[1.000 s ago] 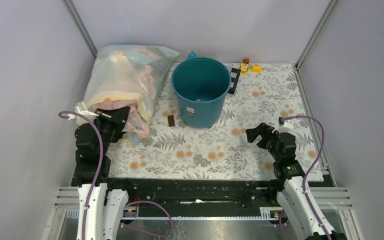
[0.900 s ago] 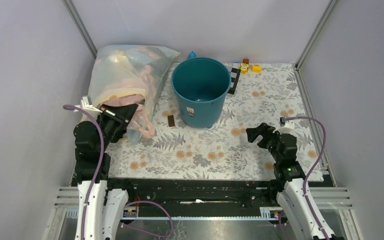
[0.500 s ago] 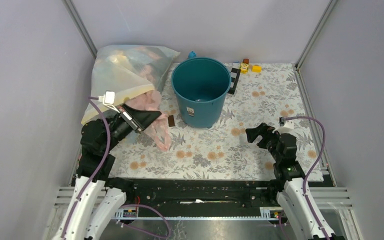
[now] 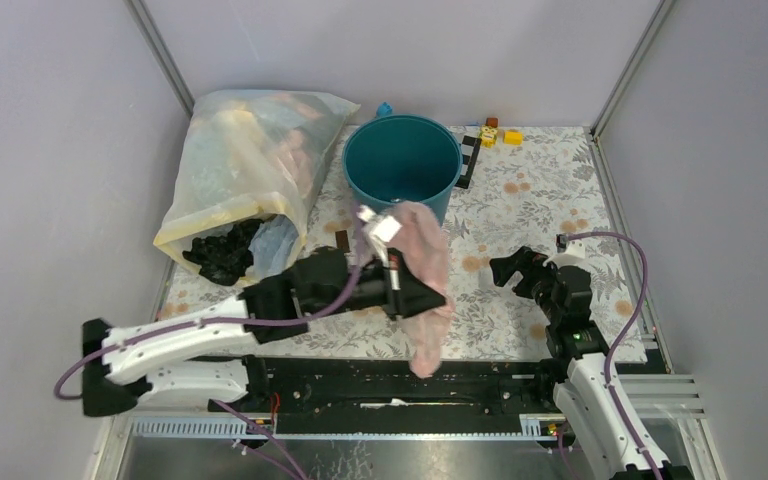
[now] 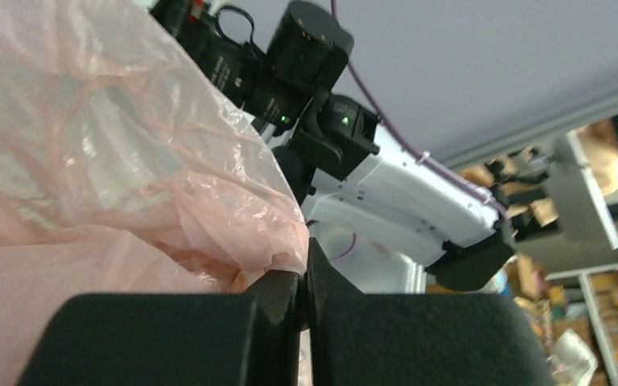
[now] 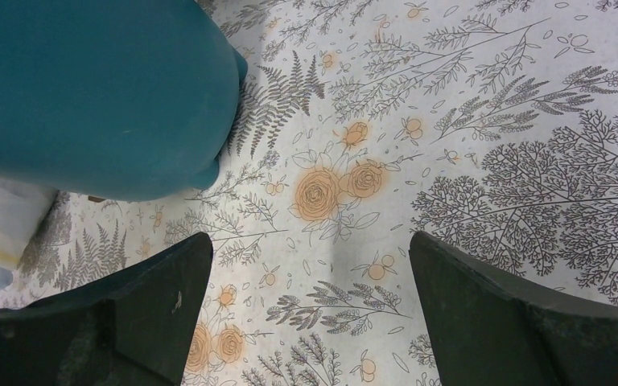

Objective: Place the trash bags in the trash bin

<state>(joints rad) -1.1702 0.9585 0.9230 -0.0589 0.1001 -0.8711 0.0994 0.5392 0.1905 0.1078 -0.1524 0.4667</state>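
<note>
We are looking at a flowered tabletop (image 4: 560, 190) with a big translucent sack (image 4: 245, 150) lying at its far left, black bags (image 4: 220, 253) showing in its mouth. The trash bin (image 4: 402, 165) is standing upright just right of the sack, toward the back, and nothing is showing inside it.

A pink trash bag (image 4: 427, 250) is hanging in the air in front of the bin, draping down past the tabletop's near edge. The left end effector (image 4: 440, 299) is pinching it: in the left wrist view the fingers (image 5: 278, 301) are pressing together on a fold of the pink film (image 5: 88, 161).

The right end effector (image 4: 505, 268) is hovering over the right side of the tabletop, jaws spread wide, gripping and touching nothing; its wrist view is showing the bin's wall (image 6: 96, 88) ahead to the left.

A second ago the left end effector was at the sack's mouth; now that arm is reaching across toward the middle with the pink bag drawn out, and it is covering the bin's white label. The right arm is staying put.
</note>
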